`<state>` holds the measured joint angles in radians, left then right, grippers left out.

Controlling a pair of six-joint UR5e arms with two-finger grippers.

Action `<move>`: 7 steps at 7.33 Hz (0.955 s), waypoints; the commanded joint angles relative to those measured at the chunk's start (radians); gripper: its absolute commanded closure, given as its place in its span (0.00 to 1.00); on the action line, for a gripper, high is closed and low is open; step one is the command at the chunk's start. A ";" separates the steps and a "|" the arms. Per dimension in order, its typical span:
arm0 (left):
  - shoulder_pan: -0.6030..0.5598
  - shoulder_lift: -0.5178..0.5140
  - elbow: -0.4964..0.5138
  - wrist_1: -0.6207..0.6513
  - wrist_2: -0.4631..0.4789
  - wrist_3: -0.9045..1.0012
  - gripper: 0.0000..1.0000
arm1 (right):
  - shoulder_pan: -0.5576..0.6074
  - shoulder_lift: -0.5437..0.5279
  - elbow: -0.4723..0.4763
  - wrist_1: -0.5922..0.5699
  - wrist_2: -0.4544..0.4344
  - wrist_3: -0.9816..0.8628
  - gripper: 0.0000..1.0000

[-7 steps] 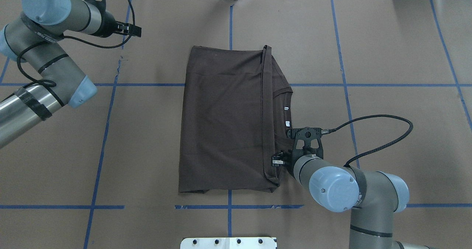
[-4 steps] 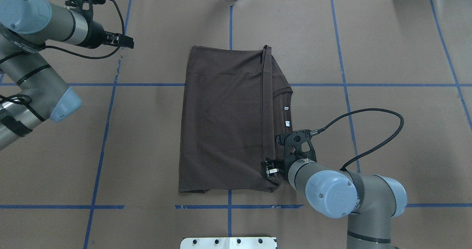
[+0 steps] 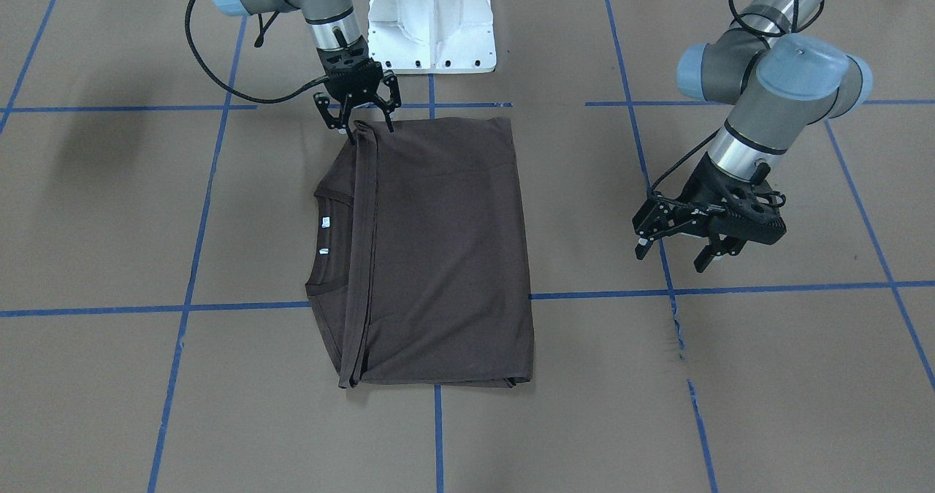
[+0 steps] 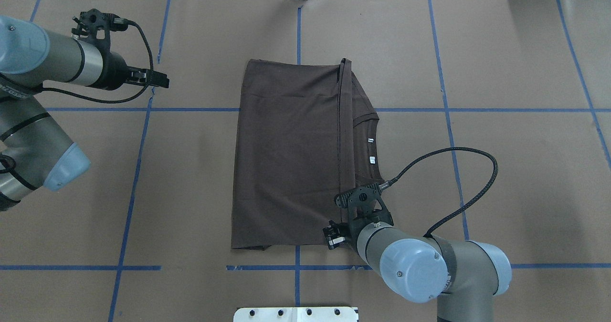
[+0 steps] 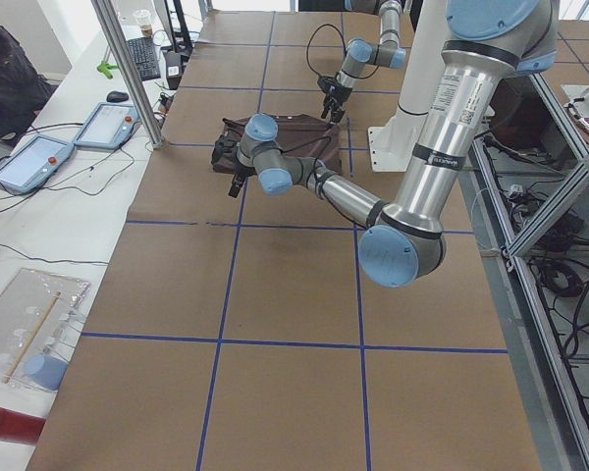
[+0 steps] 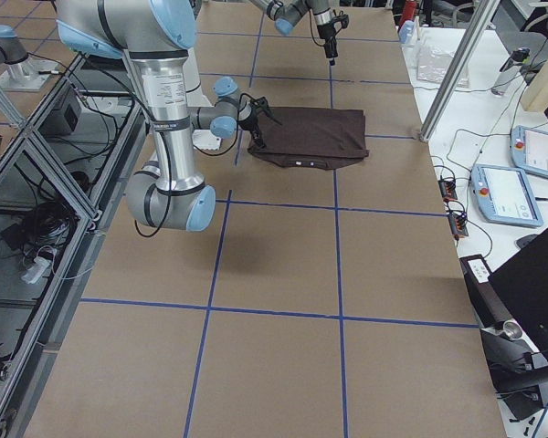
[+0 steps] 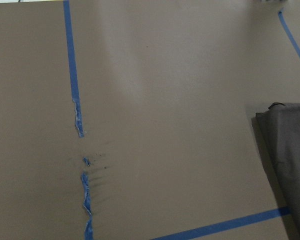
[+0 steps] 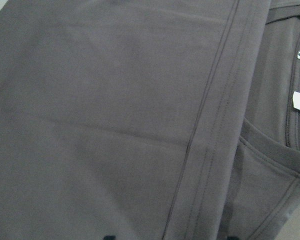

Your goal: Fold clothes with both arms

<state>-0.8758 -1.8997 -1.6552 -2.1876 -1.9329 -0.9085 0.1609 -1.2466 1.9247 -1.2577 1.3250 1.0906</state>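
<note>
The dark grey-brown T-shirt (image 4: 286,155) lies folded into a rectangle mid-table, its collar and white neck labels (image 4: 371,159) showing along the right edge. My right gripper (image 3: 370,129) is open, its fingers straddling the folded hem at the shirt's corner nearest the robot base; the overhead view shows the gripper (image 4: 332,234) there too. Fabric (image 8: 115,100) fills the right wrist view. My left gripper (image 3: 670,255) hangs open and empty above bare table, well left of the shirt (image 3: 445,252). Only the shirt's far corner (image 7: 290,150) shows in the left wrist view.
The white pedestal base (image 3: 431,18) stands at the robot's side of the table. Blue tape lines cross the brown surface, one torn (image 7: 82,175) below the left gripper. Beyond the far edge are a metal post (image 5: 128,69), teach pendants (image 5: 108,123) and a seated person (image 5: 5,78).
My right gripper has slid along the shirt's right edge toward the near corner. My left gripper has swung back toward the robot's side, staying left of the shirt.
</note>
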 commanded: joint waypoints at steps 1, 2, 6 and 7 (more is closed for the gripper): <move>0.008 0.002 -0.002 0.000 0.002 -0.007 0.00 | 0.006 -0.005 0.007 0.001 0.002 -0.060 0.61; 0.008 0.002 -0.002 0.000 0.003 -0.007 0.00 | 0.008 -0.008 0.007 0.000 0.003 -0.061 0.61; 0.014 0.002 0.000 0.000 0.005 -0.007 0.00 | 0.009 -0.024 0.008 -0.005 0.023 -0.061 0.59; 0.014 0.002 0.000 0.000 0.005 -0.007 0.00 | 0.008 -0.016 0.011 -0.043 0.039 -0.060 0.59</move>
<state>-0.8633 -1.8975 -1.6552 -2.1874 -1.9284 -0.9158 0.1697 -1.2656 1.9337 -1.2697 1.3479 1.0296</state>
